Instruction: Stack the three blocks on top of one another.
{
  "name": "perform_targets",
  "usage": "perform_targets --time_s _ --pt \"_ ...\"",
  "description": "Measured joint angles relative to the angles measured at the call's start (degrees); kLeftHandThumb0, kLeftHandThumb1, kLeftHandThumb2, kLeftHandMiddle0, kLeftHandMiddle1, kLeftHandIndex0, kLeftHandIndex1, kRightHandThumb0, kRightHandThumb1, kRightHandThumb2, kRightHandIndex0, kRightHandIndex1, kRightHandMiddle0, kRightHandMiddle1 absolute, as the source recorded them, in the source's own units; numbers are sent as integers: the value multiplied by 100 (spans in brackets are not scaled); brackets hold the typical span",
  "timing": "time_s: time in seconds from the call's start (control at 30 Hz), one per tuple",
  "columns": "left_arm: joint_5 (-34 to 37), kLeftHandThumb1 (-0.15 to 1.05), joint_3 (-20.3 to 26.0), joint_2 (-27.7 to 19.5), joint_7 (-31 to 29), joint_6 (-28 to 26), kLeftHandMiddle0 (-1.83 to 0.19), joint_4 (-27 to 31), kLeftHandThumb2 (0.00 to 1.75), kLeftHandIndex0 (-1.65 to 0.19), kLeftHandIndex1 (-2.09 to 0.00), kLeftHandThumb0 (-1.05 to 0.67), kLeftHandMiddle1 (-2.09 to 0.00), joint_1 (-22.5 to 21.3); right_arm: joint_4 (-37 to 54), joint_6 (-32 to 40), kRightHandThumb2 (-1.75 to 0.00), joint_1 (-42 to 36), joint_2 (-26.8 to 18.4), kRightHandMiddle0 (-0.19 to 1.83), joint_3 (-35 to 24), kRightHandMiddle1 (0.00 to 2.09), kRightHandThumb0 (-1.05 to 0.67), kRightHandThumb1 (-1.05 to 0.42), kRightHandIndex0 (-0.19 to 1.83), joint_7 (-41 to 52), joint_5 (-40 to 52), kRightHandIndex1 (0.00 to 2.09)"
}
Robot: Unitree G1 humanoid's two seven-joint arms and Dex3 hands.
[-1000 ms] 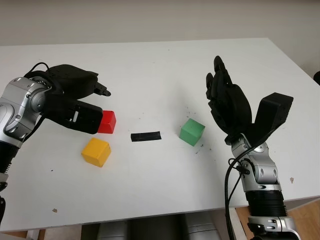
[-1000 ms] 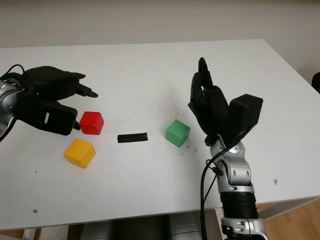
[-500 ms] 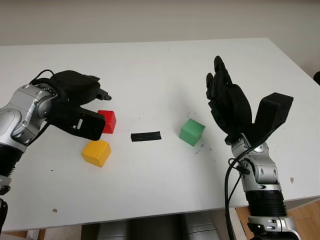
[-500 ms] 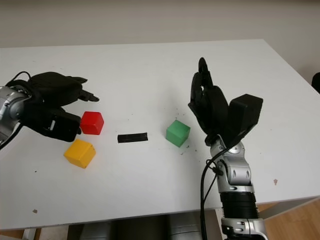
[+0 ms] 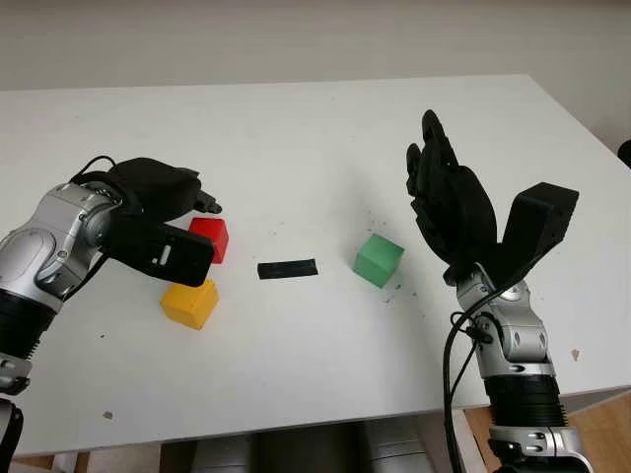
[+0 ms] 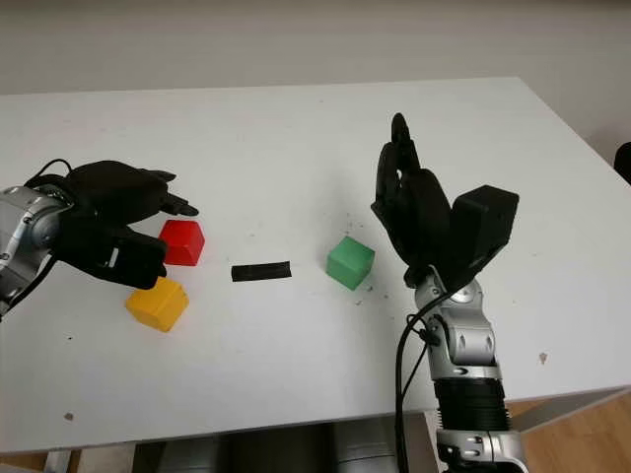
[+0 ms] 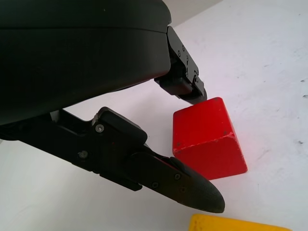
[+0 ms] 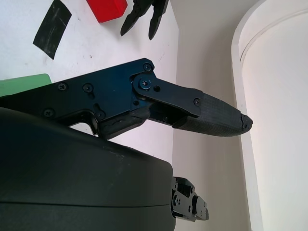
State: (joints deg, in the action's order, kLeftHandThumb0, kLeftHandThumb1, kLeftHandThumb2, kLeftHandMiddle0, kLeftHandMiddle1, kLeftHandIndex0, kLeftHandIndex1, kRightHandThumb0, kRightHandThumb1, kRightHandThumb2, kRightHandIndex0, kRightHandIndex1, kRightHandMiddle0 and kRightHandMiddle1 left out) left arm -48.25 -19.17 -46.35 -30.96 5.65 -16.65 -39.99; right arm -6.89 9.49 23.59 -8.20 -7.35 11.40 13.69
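Left robot hand (image 5: 163,222) open, holding nothing, hovering at red block (image 5: 210,237) near left edge of surface (image 5: 315,128) — grasp step pending. Yellow block (image 5: 190,303) just beside, toward near edge; green block (image 5: 379,259) well apart, mid-surface. Right robot hand (image 5: 449,202) open, raised beyond green. Next: close fingers around red — avoid nudging yellow.

Three small cubes sit singly and unstacked on the white table: a red block (image 5: 211,237) at nine o'clock, a yellow block (image 5: 191,303) just beside it toward seven, and a green block (image 5: 379,260), turned corner-on, toward three.
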Motion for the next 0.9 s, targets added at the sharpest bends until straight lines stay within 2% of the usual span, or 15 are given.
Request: perform_targets --time_s 0.3,0.33,0.4,0.5,0.67,0.9 --pt "-7 93 0 41 572 1 -22 -138 6 -65 -20 -66 -7 63 3 20 -73 0 -1 -19 -2 0 -77 -105 -19 -11 1 0" --pt "-21 94 0 51 634 1 -23 -167 5 -61 -32 -65 -6 78 3 20 -73 0 -1 -19 -2 0 -77 -105 -19 -11 1 0" --pt "-75 94 -1 59 731 3 -26 -199 5 -40 -80 -62 -6 111 3 20 -73 0 -1 -19 -3 0 -77 -105 -19 -10 1 0" --pt "-128 95 -1 82 951 16 -30 -272 6 -33 -107 -56 -6 140 4 25 -73 0 -3 -19 -3 0 -77 -105 -19 -4 2 0" --pt "-149 97 -1 147 1231 66 -34 -333 5 -33 -123 -50 -7 170 11 33 -73 0 -3 -19 -3 0 -77 -105 -19 -3 4 0" --pt "-272 95 -63 163 1292 54 -34 -425 5 -28 -118 -60 -6 171 15 33 -73 0 -4 -19 -13 0 -77 -105 -19 19 7 0"
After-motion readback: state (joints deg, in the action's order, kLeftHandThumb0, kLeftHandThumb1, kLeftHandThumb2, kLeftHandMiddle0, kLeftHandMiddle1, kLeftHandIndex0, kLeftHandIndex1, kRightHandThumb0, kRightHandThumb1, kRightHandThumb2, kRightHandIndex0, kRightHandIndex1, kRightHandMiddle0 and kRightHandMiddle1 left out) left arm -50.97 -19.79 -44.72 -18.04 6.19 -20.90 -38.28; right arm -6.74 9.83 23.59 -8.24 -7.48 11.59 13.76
